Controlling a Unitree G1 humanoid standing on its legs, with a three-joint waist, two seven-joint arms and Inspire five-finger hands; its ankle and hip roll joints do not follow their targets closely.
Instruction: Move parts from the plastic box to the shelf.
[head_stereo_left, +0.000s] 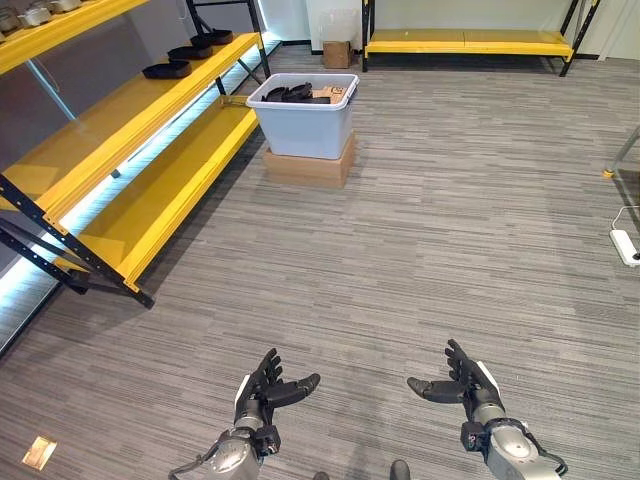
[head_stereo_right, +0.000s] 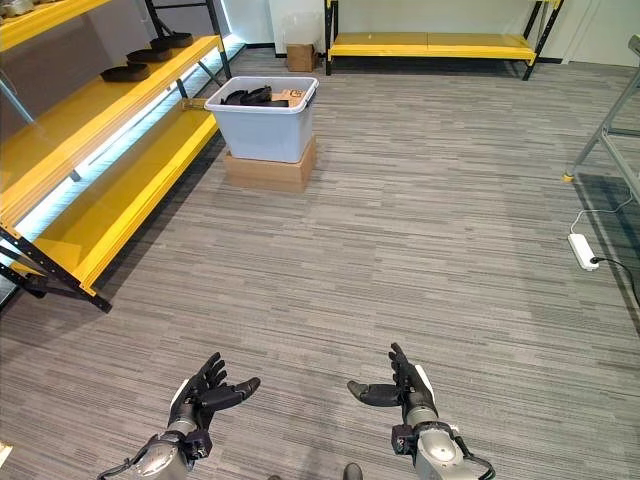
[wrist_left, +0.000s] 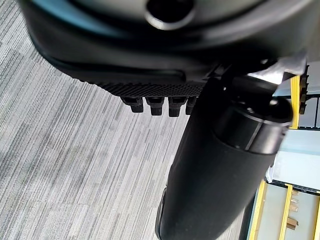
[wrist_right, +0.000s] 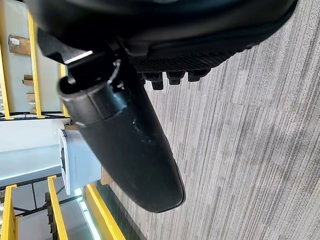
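Note:
A white plastic box (head_stereo_left: 303, 118) stands on a flat cardboard box (head_stereo_left: 309, 165) some way ahead on the floor, with several dark parts (head_stereo_left: 290, 93) inside it. To its left runs the yellow shelf (head_stereo_left: 120, 118), where three dark parts (head_stereo_left: 166, 69) lie in a row on the middle level. My left hand (head_stereo_left: 262, 392) and right hand (head_stereo_left: 462, 383) hover high over the carpet in front of me, far from the box. Both are open with relaxed fingers and hold nothing.
A second low yellow shelf (head_stereo_left: 466, 41) stands against the far wall, with a small cardboard box (head_stereo_left: 337, 53) beside it. A white power strip (head_stereo_left: 625, 246) with its cord lies on the carpet at the right. Grey carpet stretches between me and the box.

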